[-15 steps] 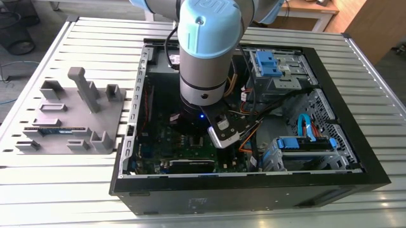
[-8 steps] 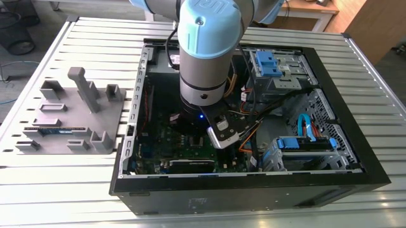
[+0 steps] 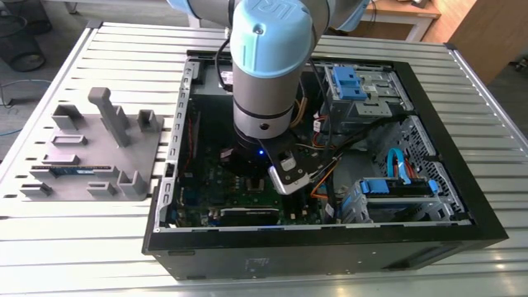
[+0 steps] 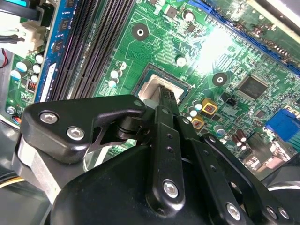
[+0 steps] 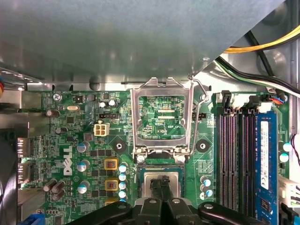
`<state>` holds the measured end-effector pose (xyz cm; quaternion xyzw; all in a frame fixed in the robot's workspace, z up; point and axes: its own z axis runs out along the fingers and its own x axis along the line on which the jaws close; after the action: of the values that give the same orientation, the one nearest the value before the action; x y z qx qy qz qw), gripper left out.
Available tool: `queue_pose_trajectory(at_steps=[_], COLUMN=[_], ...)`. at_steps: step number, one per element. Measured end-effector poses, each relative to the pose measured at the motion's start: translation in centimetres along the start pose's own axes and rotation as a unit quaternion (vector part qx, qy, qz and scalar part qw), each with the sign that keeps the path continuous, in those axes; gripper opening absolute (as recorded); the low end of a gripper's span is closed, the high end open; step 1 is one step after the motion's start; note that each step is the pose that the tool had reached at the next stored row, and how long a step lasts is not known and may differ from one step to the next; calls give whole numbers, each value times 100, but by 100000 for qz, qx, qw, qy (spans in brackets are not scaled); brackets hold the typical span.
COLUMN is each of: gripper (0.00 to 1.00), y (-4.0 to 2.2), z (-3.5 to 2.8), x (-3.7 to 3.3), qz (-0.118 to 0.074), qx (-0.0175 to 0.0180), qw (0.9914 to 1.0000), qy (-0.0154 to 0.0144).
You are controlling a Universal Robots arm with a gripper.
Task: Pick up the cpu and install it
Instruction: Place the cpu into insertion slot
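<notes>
cpu (image 5: 149, 182) in socket (image 5: 159, 167), gripper (image 5: 161, 180) above — frame (image 5: 135, 122) open

My gripper (image 5: 161, 182) is black; the cpu (image 5: 176, 180) is silver-grey, the motherboard (image 5: 70, 136) green with fine pale tracing, the hinged frame (image 5: 136, 122) silver, the memory stick (image 5: 265, 154) blue.

Open case (image 3: 330, 238) sits centre-right on table (image 3: 83, 247). Fixture tray (image 3: 49, 179) lies just beside it at the exterior view's left. Arm (image 3: 264, 74) hangs mid-frame, inside case above motherboard (image 3: 206, 192). In first wrist view: gripper (image 5: 161, 182) over cpu (image 5: 149, 179), cpu in socket (image 5: 161, 167), hinged frame (image 5: 161, 117) adjoining, memory slots (image 5: 229, 159) beside.
</notes>
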<state>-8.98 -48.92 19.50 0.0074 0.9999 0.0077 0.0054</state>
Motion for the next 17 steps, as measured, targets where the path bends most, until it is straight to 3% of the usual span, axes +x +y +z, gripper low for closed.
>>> queue_pose_trajectory(at_steps=[17], gripper=[11], y=[0], z=[13], x=[0], qz=[4], qx=[12], qw=[100000], qy=[-7])
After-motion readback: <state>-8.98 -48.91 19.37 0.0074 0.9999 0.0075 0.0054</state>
